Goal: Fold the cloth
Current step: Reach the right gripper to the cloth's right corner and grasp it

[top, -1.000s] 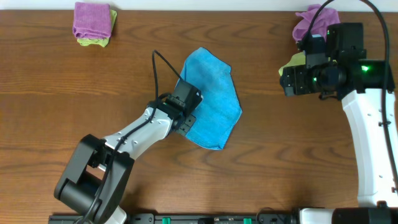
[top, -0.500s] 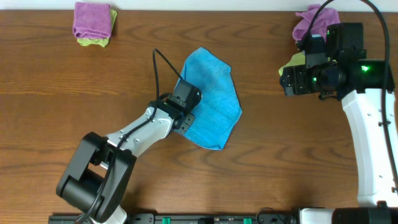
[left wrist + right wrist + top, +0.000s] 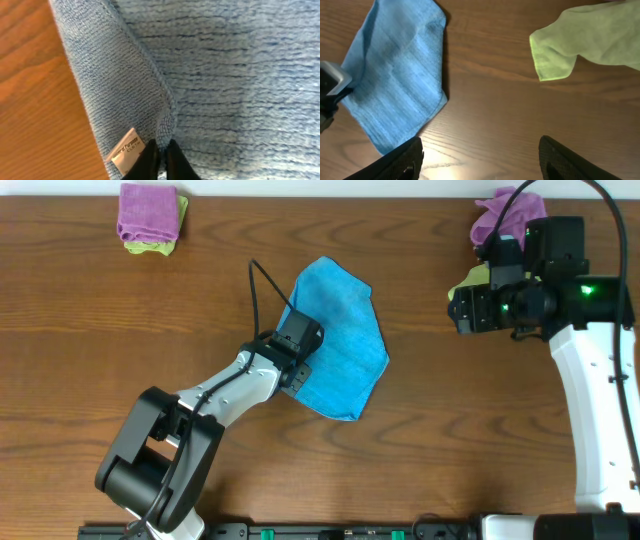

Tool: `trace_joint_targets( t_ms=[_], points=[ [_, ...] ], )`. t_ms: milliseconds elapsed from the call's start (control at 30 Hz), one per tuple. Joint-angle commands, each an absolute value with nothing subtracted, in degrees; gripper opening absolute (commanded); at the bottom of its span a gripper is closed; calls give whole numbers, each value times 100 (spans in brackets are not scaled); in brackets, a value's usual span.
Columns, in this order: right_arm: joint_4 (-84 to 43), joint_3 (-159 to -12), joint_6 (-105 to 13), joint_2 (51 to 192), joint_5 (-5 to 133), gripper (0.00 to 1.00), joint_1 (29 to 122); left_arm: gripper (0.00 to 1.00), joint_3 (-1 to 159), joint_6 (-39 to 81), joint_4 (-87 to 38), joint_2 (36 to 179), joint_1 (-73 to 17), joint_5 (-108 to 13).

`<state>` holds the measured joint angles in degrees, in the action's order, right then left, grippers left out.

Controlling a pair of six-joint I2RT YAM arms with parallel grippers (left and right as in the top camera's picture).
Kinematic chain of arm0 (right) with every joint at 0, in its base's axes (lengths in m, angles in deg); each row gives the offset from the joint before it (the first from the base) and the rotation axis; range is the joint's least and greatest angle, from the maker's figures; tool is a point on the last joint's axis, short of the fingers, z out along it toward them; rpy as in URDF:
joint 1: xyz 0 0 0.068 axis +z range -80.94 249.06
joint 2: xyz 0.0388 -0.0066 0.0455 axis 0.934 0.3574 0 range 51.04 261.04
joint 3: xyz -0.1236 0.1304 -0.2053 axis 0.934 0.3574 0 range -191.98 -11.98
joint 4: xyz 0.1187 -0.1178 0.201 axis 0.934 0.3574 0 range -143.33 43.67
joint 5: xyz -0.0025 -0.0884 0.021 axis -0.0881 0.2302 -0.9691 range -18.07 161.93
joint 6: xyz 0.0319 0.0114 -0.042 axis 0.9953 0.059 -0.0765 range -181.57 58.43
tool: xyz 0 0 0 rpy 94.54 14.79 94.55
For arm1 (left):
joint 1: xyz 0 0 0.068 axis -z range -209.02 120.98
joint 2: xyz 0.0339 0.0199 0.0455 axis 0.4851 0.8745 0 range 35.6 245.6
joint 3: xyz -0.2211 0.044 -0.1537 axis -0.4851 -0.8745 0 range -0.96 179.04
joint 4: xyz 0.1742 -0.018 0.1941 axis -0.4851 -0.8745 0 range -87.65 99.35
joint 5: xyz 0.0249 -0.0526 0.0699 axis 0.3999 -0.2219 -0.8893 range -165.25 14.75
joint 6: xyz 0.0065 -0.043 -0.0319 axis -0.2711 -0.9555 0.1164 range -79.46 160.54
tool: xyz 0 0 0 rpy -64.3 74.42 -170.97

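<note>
Sky-blue terry cloth [image 3: 345, 345], ribbed pile, folded edge

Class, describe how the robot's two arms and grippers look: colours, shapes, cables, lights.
Both arms: white links, black joints. The left arm has a bulky black base and a looping black cable. The right arm's black wrist block shows a green light. The left gripper and right gripper have dark fingers.
</note>
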<state>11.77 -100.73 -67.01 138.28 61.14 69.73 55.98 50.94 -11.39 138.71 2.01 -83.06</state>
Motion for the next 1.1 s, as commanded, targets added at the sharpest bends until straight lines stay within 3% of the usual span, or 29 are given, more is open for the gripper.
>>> trace_joint_targets(
  t_ms=[0,167,400,633,867,1067],
  points=[
    [1206,-9931,-6744,13806,5961,75,7143,6,5730,5026,-1173,13928,207,-8798],
    [1022,-9199,-6740,13822,5889,72,7482,6,5885,4753,-1410,13779,168,-9091],
    [510,-8056,-6731,13822,4731,71,7821,5,5896,4064,-1794,13584,-435,-9340],
    [340,-7603,-6135,13822,4600,66,8971,6,5896,3701,-1980,13423,-980,-8177],
    [139,-7389,-5350,13844,4595,55,9607,6,5896,2947,-2452,13420,-969,-7788],
    [47,-6710,-4836,13844,4597,53,10009,6,5896,2696,-2579,13414,-929,-7686]
  ],
)
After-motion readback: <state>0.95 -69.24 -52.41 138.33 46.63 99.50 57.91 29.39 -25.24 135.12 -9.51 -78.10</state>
